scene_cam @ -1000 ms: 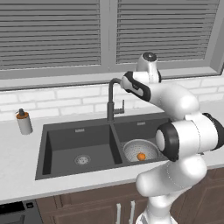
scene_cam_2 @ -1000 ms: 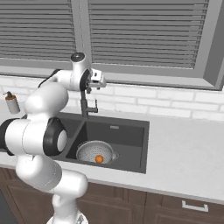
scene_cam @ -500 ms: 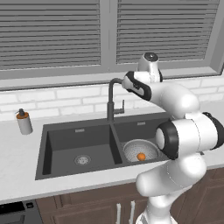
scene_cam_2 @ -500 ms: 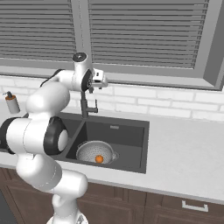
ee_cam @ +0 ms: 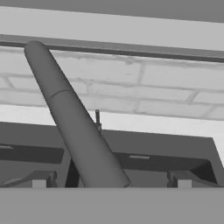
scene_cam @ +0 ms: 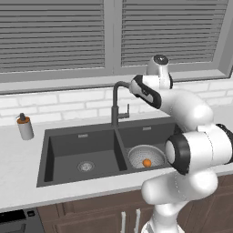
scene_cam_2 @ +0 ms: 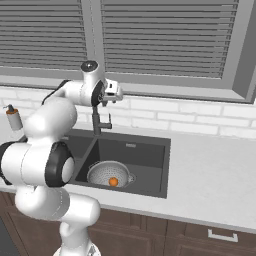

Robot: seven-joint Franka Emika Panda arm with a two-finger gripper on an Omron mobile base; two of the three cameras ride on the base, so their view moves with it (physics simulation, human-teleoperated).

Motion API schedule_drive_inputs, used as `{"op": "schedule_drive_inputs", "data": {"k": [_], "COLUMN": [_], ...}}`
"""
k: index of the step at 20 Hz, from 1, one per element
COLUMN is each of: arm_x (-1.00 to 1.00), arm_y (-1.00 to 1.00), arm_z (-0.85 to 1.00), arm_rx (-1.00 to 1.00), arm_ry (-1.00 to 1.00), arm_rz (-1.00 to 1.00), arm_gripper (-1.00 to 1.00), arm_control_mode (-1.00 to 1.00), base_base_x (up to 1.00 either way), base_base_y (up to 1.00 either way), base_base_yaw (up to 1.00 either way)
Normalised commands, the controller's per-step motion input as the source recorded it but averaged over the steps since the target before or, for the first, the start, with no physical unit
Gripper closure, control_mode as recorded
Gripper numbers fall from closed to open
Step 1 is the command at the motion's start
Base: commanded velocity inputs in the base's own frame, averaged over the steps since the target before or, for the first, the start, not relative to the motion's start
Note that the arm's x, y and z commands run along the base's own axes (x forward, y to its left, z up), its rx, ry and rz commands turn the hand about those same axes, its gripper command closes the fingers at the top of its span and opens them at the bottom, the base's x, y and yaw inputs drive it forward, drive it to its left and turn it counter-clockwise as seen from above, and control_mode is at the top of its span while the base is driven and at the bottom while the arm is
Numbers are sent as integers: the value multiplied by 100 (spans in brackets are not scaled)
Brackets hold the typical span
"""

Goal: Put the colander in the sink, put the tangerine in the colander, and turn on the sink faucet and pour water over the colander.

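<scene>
Since the sink (scene_cam: 59, 150) already has the colander (scene_cam: 144, 156) parked in its right basin with the tangerine (scene_cam: 147, 162) inside, the arm's up at the sink faucet (scene_cam: 116, 102), jaws spread wide around the spout, probably to swing it over.

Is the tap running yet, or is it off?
Off, as far as the pictures show: no stream falls from the sink faucet, and the colander holding the tangerine sits in the sink with no water visible.
</scene>
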Motion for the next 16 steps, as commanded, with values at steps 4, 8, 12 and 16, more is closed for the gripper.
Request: {"op": "schedule_drive_inputs", "data": {"k": [4,8,12,16], "arm_x": [-56,-68,-63,-53], "arm_y": [0,-14,-34,-41], "arm_z": [34,14,-2,-7], "arm_rx": [2,2,2,1], "arm_ry": [0,-3,-13,-12], "arm_rz": [0,0,4,8], "arm_gripper": [-100,-100,-100,-100], "arm_control_mode": [-100,-100,-100,-100], "base_base_x": [0,0,0,0], "base_base_y": [0,0,0,0], "base_base_yaw": [0,0,0,0]}}
